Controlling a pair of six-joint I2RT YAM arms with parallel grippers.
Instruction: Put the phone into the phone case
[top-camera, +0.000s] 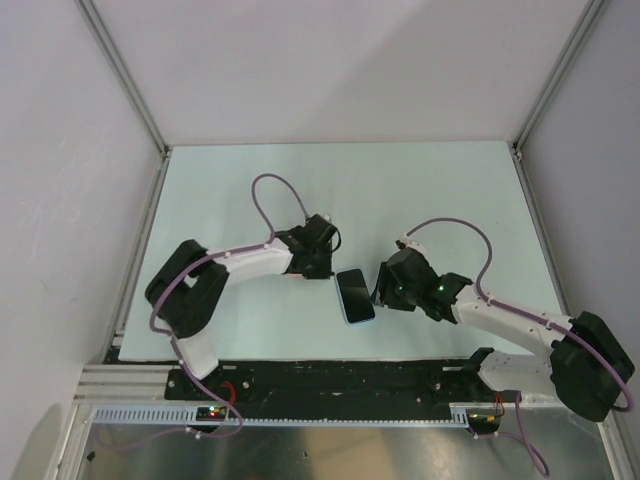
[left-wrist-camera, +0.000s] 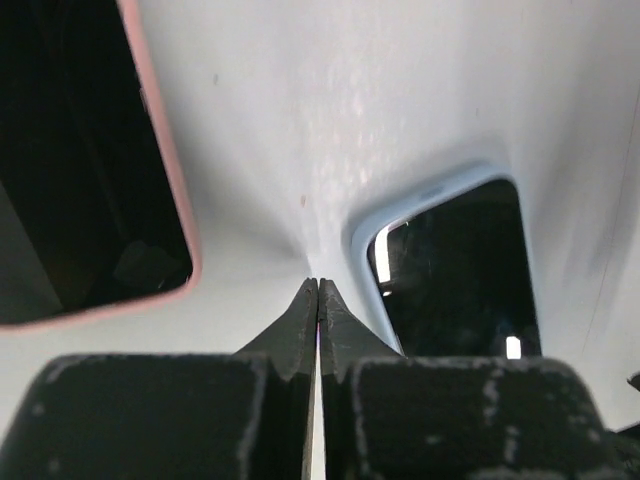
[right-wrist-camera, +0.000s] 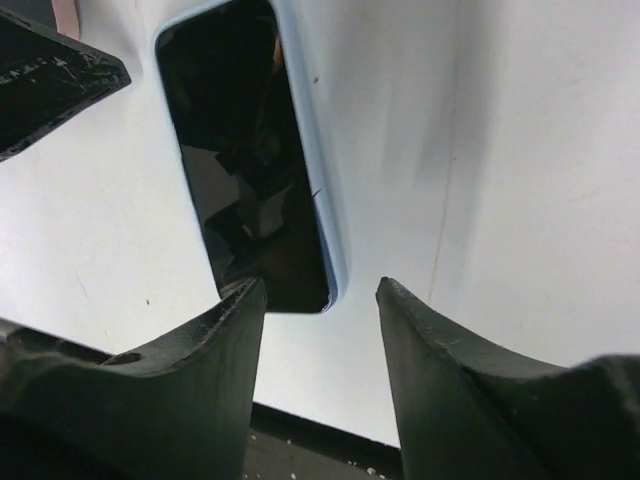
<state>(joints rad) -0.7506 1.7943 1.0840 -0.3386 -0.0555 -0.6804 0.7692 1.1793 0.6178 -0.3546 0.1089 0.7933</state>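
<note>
My left end effector has its two fingers pressed flat together with nothing between them. Their tips sit low over the counter, just beside one corner of the phone. Whether they touch the counter I cannot tell.

My right end effector is on the opposite side of the phone. Its fingers are about half open and hold nothing. The phone's nearest corner lies just ahead of the gap between them. One fingertip overlaps that corner in the right wrist view, and I cannot tell whether it touches.

The phone lies flat on the counter, its dark glossy screen up, between the two end effectors. The light blue case shows as a rim all round the screen, so the phone looks seated in it. I cannot judge from here how fully every edge is seated.

On the far side of my left end effector from the phone lies a pink-edged slab, dark and glossy. It is apart from the phone, and the top view hides it.
</note>
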